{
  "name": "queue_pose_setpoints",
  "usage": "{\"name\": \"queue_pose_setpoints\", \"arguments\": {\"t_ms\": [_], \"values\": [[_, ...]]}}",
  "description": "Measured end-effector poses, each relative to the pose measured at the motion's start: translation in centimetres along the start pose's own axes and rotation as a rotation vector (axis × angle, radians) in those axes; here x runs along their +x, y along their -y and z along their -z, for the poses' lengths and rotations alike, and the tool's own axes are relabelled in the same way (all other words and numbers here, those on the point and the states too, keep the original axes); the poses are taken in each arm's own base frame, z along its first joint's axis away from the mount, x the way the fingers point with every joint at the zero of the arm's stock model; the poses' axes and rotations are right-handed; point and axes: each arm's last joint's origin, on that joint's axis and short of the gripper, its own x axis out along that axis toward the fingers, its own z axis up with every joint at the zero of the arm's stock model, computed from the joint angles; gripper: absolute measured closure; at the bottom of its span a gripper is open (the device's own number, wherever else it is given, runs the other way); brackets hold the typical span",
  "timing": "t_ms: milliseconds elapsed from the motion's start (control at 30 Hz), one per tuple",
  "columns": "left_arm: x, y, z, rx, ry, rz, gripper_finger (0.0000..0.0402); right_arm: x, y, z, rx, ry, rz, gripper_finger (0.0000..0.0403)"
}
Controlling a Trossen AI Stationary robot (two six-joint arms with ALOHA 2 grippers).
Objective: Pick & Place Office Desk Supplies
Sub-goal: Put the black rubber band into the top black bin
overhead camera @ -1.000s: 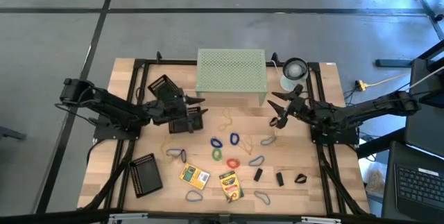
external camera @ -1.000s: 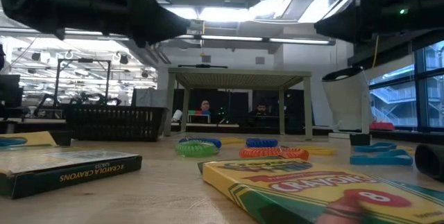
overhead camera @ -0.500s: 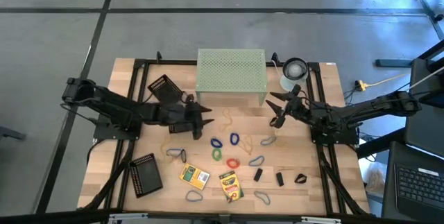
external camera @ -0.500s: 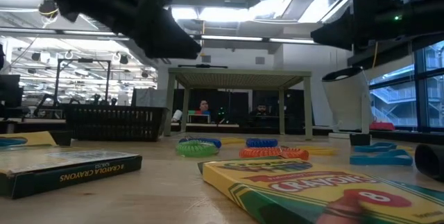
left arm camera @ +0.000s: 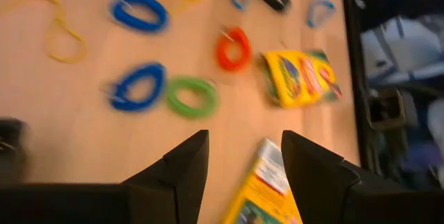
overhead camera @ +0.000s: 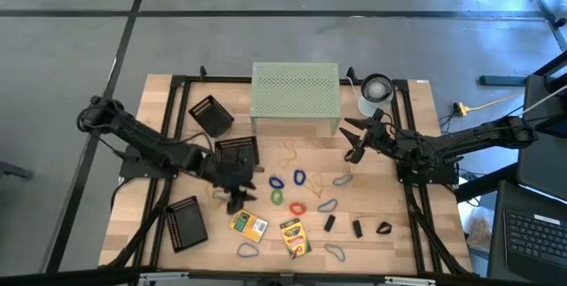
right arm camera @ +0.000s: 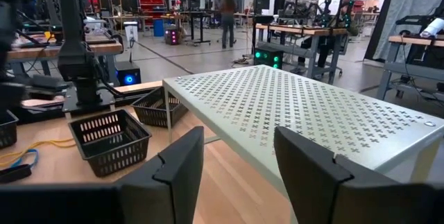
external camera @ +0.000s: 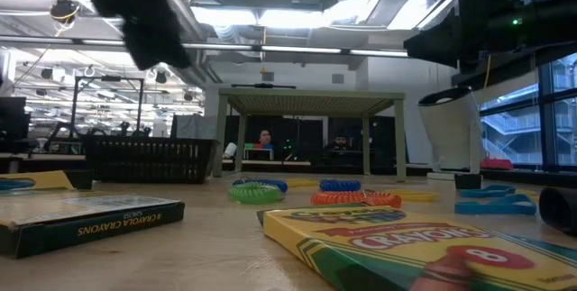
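Observation:
Two yellow-green crayon boxes (overhead camera: 249, 225) (overhead camera: 295, 237) lie flat near the table's near edge. Coloured rubber-band loops (overhead camera: 297, 207) and tan ones (overhead camera: 288, 153) are scattered mid-table, with small black clips (overhead camera: 357, 228) to the right. My left gripper (overhead camera: 236, 199) hovers open just on the far side of the left crayon box (left arm camera: 267, 189), which shows between its fingers in the left wrist view (left arm camera: 243, 161). My right gripper (overhead camera: 354, 141) waits open above the table by the riser's right end (right arm camera: 236, 168).
A pale green perforated riser (overhead camera: 295, 91) stands at the far middle, with a white-grey cylinder (overhead camera: 376, 91) to its right. Three black mesh trays (overhead camera: 237, 153) (overhead camera: 211, 113) (overhead camera: 186, 224) sit on the left half. Bare wood shows along the near left edge.
My left gripper has swung from beside the black mesh tray near the riser toward the table's near edge and now hangs over the spot by the left crayon box. The tray stays on the table. The right arm has kept still.

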Motion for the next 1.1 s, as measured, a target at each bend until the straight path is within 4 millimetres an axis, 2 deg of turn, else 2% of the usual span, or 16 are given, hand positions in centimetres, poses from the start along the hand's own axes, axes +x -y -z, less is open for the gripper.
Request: {"name": "queue_pose_setpoints", "arguments": {"t_ms": [233,333,467,667,833,1100], "values": [[0.9,1.8,2.5,0.265,-0.035,-0.100,0.0235,0.0,0.0,0.0,-0.002,0.000,0.001,0.0223],[1.8,2.1,3.5,0.307,-0.085,-0.106,0.0239,0.0,0.0,0.0,-0.005,-0.002,0.001,0.0223],[3.1,2.3,5.1,0.263,-0.196,-0.096,0.0242,0.0,0.0,0.0,-0.002,-0.003,0.003,0.0223],[4.5,1.6,6.7,0.179,-0.280,-0.192,0.0244,0.0,0.0,0.0,0.021,-0.003,0.004,0.0223],[4.8,1.5,6.9,0.111,-0.289,-0.212,0.0245,0.0,0.0,0.0,0.023,-0.003,0.004,0.0223],[4.3,0.9,6.3,0.168,-0.286,-0.235,0.0245,0.0,0.0,0.0,0.016,-0.003,0.004,0.0223]]}}
